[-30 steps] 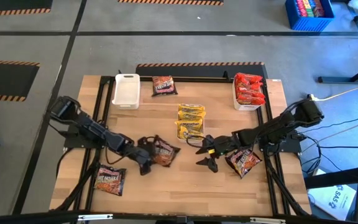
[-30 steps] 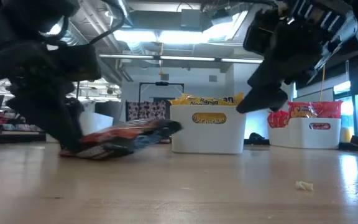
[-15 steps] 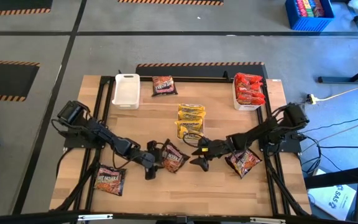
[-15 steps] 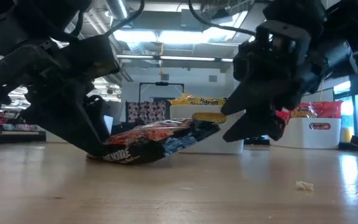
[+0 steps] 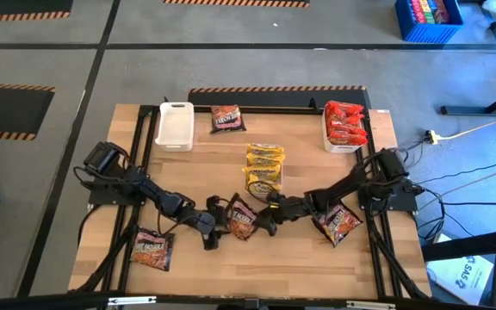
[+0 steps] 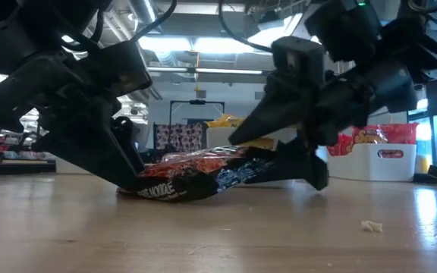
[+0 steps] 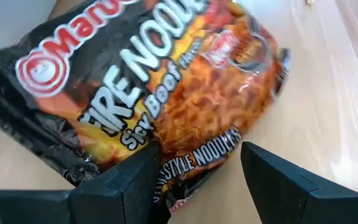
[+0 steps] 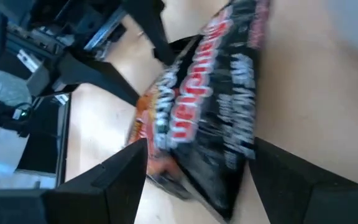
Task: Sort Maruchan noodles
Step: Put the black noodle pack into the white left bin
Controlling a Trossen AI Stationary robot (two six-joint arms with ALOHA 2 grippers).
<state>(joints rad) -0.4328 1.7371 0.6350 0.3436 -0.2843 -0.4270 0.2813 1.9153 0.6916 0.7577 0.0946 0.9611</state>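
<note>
left claw point(image 5: 211, 231) and right claw point(image 5: 263, 220), both part open, flank the dark noodle packet point(image 5: 241, 220), apparently for a handover.

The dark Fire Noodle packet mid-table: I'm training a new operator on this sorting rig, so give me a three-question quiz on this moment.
1. True or false: the dark Fire Noodle packet lies flat on the table with no gripper near it.
2. Which tray holds the red packets? A) the far-left white tray B) the far-right white tray C) neither
3. Fill in: the left gripper and the right gripper flank the packet from opposite sides, both with fingers ____.

Key
1. False: it is propped off the wood between both grippers.
2. B
3. open
</note>
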